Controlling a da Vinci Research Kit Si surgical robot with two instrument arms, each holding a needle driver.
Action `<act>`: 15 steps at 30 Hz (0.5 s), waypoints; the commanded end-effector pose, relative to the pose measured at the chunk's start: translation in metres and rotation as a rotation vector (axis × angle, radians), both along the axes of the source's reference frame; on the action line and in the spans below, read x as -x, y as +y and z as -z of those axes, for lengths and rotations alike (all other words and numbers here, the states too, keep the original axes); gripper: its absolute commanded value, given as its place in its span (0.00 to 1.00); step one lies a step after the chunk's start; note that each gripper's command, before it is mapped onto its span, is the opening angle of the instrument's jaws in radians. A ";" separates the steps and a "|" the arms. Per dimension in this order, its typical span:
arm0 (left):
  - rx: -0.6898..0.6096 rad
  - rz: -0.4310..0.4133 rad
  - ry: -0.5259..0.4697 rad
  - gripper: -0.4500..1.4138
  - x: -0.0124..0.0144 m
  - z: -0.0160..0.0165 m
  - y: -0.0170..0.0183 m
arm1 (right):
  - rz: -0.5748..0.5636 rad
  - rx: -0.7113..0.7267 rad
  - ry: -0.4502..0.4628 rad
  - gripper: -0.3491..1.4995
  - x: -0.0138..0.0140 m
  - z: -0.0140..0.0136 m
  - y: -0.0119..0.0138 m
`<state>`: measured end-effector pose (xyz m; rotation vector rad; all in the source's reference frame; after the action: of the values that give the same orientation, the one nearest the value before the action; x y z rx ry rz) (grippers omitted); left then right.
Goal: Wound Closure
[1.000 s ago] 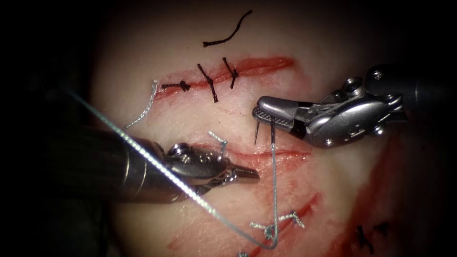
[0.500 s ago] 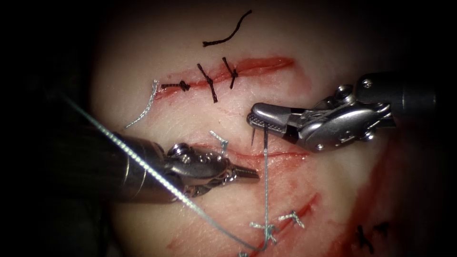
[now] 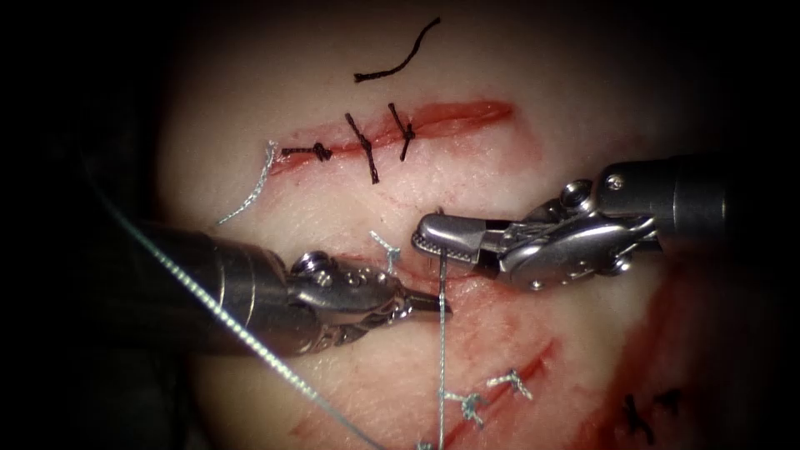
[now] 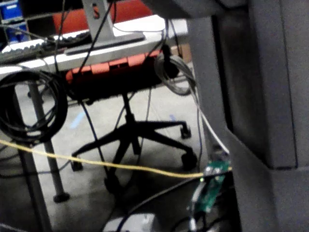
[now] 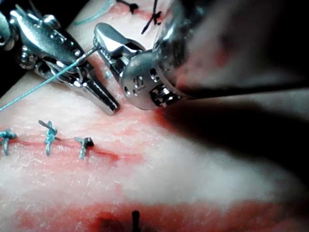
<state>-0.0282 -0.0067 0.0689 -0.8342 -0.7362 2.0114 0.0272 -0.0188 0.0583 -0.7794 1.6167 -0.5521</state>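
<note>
My right tool (image 3: 435, 237) comes in from the right with its jaws shut on the needle (image 3: 429, 259), just above the middle cut (image 3: 492, 271) in the tissue (image 3: 333, 192). Only a short dark stub of needle points down toward the cut's edge; I cannot tell whether it touches the tissue. In the right wrist view the needle (image 5: 91, 51) sticks out of the right tool (image 5: 105, 37) toward the left tool (image 5: 107, 102). Light thread (image 3: 440, 342) hangs from the right jaws and loops back over the left shaft. My left tool (image 3: 429, 306) lies on the cut's left, shut, holding nothing.
One light stitch (image 3: 385, 246) sits on the middle cut. The upper cut carries three dark stitches (image 3: 367, 148), with a loose dark thread piece (image 3: 398, 60) above and a light cut end (image 3: 252, 190) to its left. The lower cut has light stitches (image 3: 471, 406). Red fluid (image 3: 658, 333) lies right.
My right tool has moved down and to the left with the needle, from above the middle cut to its edge. The hanging thread followed it leftward. The left tool stayed put.
</note>
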 end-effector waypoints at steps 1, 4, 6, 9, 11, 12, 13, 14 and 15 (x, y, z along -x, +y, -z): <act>-0.002 0.002 0.004 0.00 0.0005 -0.0007 -0.0004 | -0.008 -0.024 0.002 0.00 -0.0008 0.0004 0.0008; -0.016 0.001 0.040 0.00 0.0004 -0.0015 -0.0011 | -0.023 -0.077 0.004 0.00 -0.0008 0.0022 0.0026; -0.027 -0.007 0.055 0.00 0.0003 -0.0020 -0.0015 | -0.024 -0.096 0.006 0.00 -0.0007 0.0027 0.0032; -0.051 -0.017 0.075 0.00 0.0000 -0.0027 -0.0020 | -0.016 -0.163 0.012 0.00 -0.0006 0.0028 0.0034; -0.049 -0.024 0.086 0.00 -0.0002 -0.0030 -0.0021 | -0.008 -0.208 0.015 0.00 -0.0006 0.0026 0.0034; -0.050 -0.027 0.091 0.00 -0.0003 -0.0030 -0.0021 | -0.006 -0.226 0.017 0.00 -0.0006 0.0026 0.0034; -0.050 -0.027 0.090 0.00 -0.0004 -0.0030 -0.0021 | -0.003 -0.243 0.018 0.00 -0.0006 0.0026 0.0034; -0.050 -0.030 0.093 0.00 -0.0004 -0.0031 -0.0020 | 0.002 -0.297 0.019 0.00 -0.0006 0.0026 0.0035; -0.050 -0.030 0.093 0.00 -0.0005 -0.0031 -0.0020 | 0.010 -0.327 0.010 0.00 -0.0006 0.0025 0.0036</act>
<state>-0.0273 -0.0084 0.0715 -0.6993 -0.7460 2.0350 0.0269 -0.0153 0.0555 -0.5183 1.6638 -0.2735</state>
